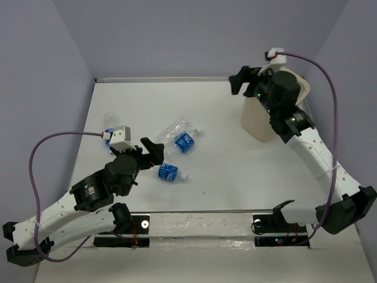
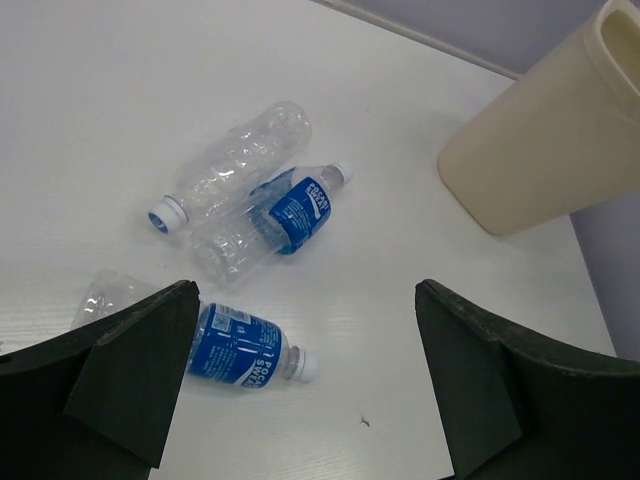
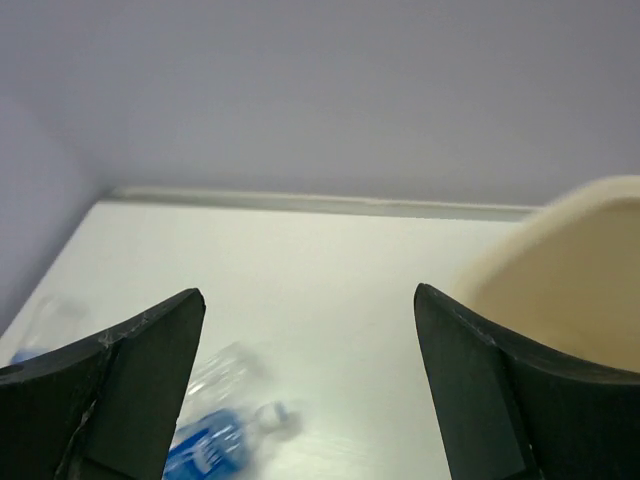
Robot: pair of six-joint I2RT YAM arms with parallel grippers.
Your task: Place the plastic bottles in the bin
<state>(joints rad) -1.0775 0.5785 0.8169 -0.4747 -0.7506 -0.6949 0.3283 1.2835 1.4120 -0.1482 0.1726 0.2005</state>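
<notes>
Several plastic bottles lie left of centre. One with a blue label (image 1: 169, 172) (image 2: 235, 345) is nearest my left gripper (image 1: 154, 150) (image 2: 305, 290), which hangs open and empty high above the table. Two more lie together behind it: a labelled one (image 1: 184, 141) (image 2: 290, 212) and a clear unlabelled one (image 1: 174, 128) (image 2: 240, 160). Another bottle (image 1: 109, 121) rests by the left wall. The cream bin (image 1: 256, 121) (image 2: 545, 150) (image 3: 560, 270) stands at the back right. My right gripper (image 1: 241, 81) (image 3: 308, 292) is raised beside the bin's rim, open, with nothing between its fingers.
Purple walls close in the table on the left, back and right. The right arm (image 1: 306, 138) reaches over the bin and hides part of it. A mounting rail (image 1: 200, 227) with both arm bases runs along the near edge. A small dark speck (image 2: 365, 421) marks the table.
</notes>
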